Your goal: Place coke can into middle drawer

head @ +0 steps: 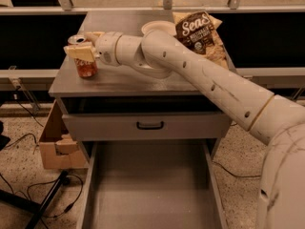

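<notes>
The coke can [86,68] stands upright near the left edge of the grey cabinet top [119,82]; it is red-orange with a silver top. My gripper [82,45] is at the can's upper part, reaching in from the right, and hides part of its top. The can rests on the cabinet top. The middle drawer [150,187] is pulled out below, at the front of the cabinet, with a bare grey floor and nothing in it. My arm [200,75] stretches across the cabinet top from the lower right.
A white bowl [157,27] and a brown chip bag [198,32] sit at the back of the cabinet top. A closed drawer front with a black handle [150,125] is above the open drawer. A cardboard box [57,144] and cables lie on the floor at the left.
</notes>
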Action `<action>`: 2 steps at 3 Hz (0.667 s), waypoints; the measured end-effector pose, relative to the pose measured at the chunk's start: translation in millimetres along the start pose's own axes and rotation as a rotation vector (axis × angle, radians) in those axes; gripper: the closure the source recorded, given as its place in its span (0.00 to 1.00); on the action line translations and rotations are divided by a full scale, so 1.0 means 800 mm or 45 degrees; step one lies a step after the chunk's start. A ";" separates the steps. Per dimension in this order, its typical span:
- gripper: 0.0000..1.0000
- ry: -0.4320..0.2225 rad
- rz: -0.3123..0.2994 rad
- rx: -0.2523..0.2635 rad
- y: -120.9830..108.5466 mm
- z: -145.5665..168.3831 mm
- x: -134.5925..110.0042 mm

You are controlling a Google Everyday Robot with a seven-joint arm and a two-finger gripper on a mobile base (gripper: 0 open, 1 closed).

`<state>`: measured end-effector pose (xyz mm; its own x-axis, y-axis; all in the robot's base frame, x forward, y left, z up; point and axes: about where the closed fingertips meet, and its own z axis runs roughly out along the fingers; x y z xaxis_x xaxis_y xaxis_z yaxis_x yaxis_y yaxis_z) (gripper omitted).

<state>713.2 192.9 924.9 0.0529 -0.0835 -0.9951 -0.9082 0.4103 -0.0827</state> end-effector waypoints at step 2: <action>1.00 0.087 -0.065 0.009 0.026 -0.010 -0.010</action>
<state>690.6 195.0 931.2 0.0703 -0.1663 -0.9836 -0.9021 0.4103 -0.1339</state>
